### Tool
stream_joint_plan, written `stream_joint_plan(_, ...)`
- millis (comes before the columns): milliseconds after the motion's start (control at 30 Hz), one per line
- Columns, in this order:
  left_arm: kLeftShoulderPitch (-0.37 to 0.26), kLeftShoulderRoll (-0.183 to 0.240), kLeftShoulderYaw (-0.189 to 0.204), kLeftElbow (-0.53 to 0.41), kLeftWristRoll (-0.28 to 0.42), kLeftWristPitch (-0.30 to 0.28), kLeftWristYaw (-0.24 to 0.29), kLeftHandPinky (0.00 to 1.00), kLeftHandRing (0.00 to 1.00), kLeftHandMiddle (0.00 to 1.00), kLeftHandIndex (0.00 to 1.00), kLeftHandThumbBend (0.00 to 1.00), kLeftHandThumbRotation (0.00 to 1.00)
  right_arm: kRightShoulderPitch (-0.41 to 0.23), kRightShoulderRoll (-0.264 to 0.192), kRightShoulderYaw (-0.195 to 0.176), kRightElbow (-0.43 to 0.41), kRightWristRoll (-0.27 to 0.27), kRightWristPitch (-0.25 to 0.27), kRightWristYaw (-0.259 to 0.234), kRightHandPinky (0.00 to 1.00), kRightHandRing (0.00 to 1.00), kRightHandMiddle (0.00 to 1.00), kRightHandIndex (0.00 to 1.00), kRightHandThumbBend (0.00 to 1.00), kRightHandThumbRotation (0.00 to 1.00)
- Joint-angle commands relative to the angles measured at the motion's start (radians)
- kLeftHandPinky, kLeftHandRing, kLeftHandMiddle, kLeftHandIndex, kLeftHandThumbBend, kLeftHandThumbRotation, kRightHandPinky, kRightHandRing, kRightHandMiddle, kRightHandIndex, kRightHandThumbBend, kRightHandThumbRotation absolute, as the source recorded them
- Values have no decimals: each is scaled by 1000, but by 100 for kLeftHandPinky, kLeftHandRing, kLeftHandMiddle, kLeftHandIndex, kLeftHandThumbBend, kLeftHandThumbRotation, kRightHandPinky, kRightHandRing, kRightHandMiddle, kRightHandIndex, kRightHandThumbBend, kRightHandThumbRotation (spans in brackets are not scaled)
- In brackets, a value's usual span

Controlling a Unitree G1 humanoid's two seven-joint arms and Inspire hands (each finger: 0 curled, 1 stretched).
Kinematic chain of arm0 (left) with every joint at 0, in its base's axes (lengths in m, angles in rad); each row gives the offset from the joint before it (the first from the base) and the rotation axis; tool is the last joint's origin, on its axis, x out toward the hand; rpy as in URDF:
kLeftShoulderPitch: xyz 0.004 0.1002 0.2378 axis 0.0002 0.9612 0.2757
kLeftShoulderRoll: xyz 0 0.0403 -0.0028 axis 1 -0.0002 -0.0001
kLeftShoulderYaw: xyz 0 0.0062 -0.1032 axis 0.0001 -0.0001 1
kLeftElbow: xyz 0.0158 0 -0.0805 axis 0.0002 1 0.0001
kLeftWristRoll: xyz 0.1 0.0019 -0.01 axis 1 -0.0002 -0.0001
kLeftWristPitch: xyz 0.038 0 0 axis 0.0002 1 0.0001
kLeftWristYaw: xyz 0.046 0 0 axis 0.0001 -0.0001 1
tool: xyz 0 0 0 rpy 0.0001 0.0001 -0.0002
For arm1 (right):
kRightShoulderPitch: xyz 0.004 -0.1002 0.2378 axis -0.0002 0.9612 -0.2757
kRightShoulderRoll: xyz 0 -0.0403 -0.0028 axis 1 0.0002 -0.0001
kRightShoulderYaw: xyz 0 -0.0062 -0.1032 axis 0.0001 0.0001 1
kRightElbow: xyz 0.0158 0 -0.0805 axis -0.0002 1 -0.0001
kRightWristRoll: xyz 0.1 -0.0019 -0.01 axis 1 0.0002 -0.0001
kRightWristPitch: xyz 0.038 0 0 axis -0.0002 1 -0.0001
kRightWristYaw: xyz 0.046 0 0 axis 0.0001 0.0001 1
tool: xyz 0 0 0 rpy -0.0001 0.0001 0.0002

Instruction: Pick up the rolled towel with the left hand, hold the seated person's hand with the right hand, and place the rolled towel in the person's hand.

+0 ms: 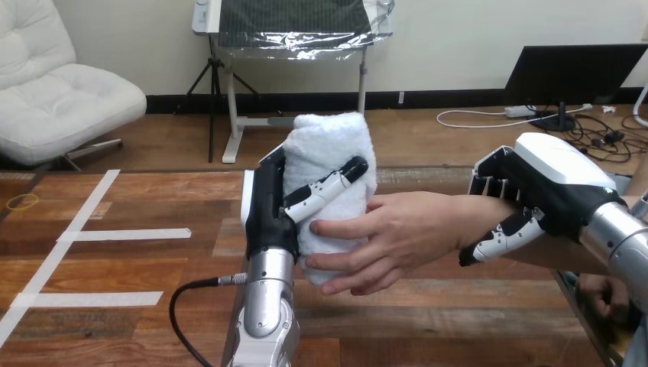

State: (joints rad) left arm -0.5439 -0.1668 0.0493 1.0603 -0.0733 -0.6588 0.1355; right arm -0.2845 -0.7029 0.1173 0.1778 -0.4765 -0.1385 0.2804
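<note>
Rolled towel (330, 145): held upright above the wooden worktop (458, 321), fingers of the left hand (267, 206) curled round it. Person's hand (397, 237): laid against its lower part, wrist clasped by the right hand (550, 183). White tape strips (126, 235): stuck to worktop.

Wooden table (458, 321), white tape strips (126, 234) across its left part, a thin yellow ring (22, 202) beside them.

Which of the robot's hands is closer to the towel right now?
Left. The left hand is curled round the towel, holding it upright. The right hand is off to the side, curled round the person's wrist.
</note>
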Motion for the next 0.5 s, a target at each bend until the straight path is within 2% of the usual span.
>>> stream_joint_plan(0,-192,-162,-5,-31,-21,-55,-4,24,30,37,41,56,1,-95,37,-16,25,16,20,-25,22,26,32,33,89,18)
stream_joint_plan(300,-188,-194,-14,-53,-50,-44,-24,24,29,36,39,58,2,-95,40,-14,10,9,46,-17,22,27,33,33,87,18)
stream_joint_plan(467,-184,-210,-22,-66,-64,-32,-28,24,29,36,39,58,3,-93,42,-16,14,11,39,-23,22,27,33,34,87,18)
